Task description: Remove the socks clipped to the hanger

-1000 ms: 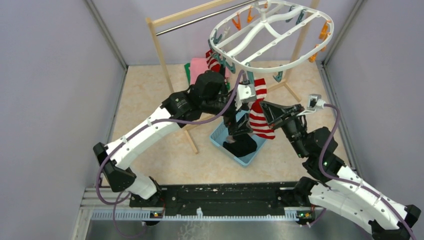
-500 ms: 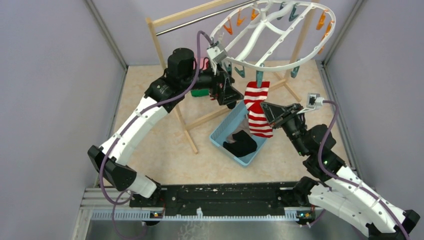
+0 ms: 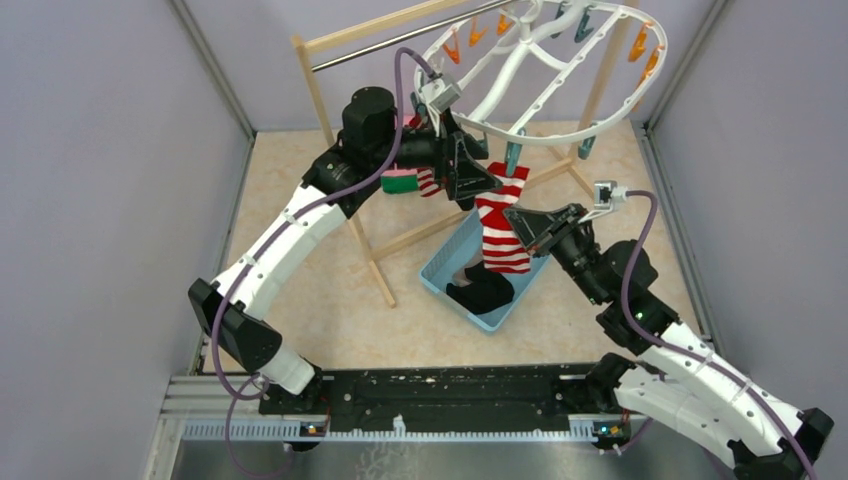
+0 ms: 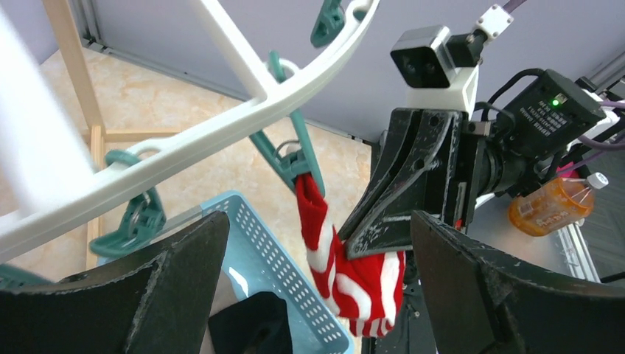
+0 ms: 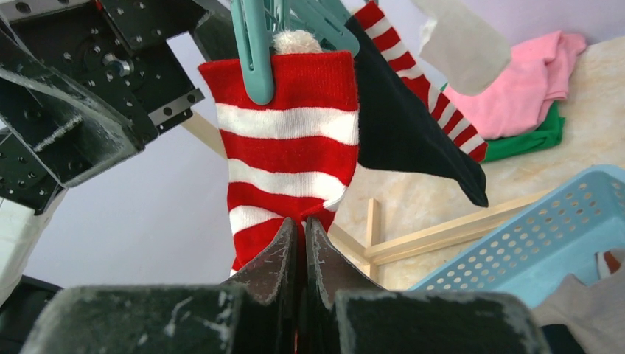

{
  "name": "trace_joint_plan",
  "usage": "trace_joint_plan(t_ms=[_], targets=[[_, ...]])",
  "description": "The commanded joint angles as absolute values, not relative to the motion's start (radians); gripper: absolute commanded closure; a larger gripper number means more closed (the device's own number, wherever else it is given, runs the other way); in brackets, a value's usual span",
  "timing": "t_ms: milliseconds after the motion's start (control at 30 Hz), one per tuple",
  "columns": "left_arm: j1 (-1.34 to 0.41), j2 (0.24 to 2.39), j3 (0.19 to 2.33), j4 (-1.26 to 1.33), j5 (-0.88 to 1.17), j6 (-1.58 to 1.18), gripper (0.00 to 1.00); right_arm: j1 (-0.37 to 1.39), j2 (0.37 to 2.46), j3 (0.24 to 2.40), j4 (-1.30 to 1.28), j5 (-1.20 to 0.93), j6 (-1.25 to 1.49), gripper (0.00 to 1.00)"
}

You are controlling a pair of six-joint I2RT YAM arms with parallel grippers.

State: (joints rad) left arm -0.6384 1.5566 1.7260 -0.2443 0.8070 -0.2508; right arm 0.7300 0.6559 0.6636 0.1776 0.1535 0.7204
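Your right end effector (image 5: 301, 227) pinched the red-and-white striped knit sock (image 5: 284, 158) to pull it unclipped; left end effector (image 4: 318, 221) stood open.

Plain pale lavender walls (image 3: 110, 200) closed the space on the left, back and right, and slim grey aluminium posts (image 3: 212, 65) ran down the two rear corners. The floor was a beige, marble-patterned sheet (image 3: 300, 240), laid flat from wall to wall. On it toward the back stood a light wooden rack (image 3: 319, 100) with slanted legs, carrying a thin metal bar (image 3: 350, 56) just under its top rail. Along the near edge lay a black mounting rail (image 3: 450, 400) on a ribbed metal strip (image 3: 400, 430). The light was soft and even, with only faint shadows on the floor.
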Motion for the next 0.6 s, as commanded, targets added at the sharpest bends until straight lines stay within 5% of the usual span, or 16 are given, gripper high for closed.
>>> trace_joint_plan(t_ms=[0, 433, 567], targets=[[-0.64, 1.547, 1.746, -0.171, 0.786, -0.322, 0.01, 0.724, 0.691, 0.692, 0.247, 0.073, 0.753, 1.0], [-0.64, 1.56, 1.756, -0.21, 0.578, -0.386, 0.03, 0.723, 0.777, 0.704, 0.319, 0.002, 0.779, 1.0], [-0.641, 1.567, 1.773, -0.21, 0.556, -0.396, 0.11, 0.724, 0.799, 0.705, 0.333, 0.003, 0.783, 1.0]])
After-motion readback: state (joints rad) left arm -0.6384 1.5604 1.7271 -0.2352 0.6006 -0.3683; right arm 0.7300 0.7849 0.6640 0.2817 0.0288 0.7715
